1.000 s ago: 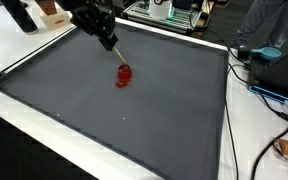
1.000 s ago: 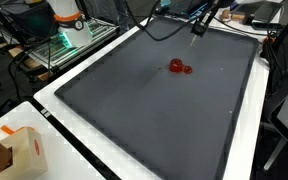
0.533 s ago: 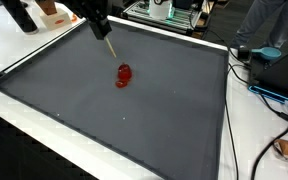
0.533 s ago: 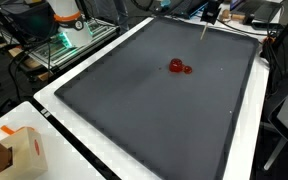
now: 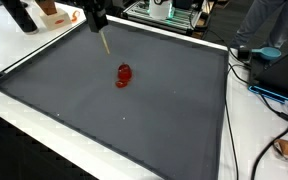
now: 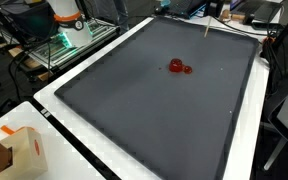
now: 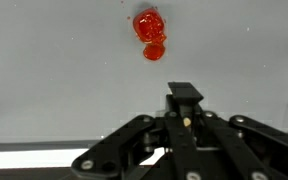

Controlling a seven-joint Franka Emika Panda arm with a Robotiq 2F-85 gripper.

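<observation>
My gripper (image 5: 97, 18) hangs above the far edge of a dark grey mat (image 5: 134, 120). It is shut on a thin pale stick (image 5: 104, 42) that points down at the mat without touching it. The stick also shows in an exterior view (image 6: 206, 28), with the gripper itself almost out of the frame there. In the wrist view the jaws (image 7: 184, 100) stand closed, with the stick's tan end between them. A small glossy red lump (image 5: 123, 75) with a smaller red piece beside it lies on the mat, clear of the stick; it shows in the wrist view (image 7: 150, 30) and in an exterior view (image 6: 178, 67).
The mat lies on a white table (image 5: 44, 150). Cables and a blue object (image 5: 264, 55) lie past one side. A brown box (image 6: 19, 150) stands at a table corner. Racks and equipment (image 6: 69, 25) stand behind the far edge.
The gripper has risen and drawn back toward the far edge with the stick, away from the red lump. The lump has not moved.
</observation>
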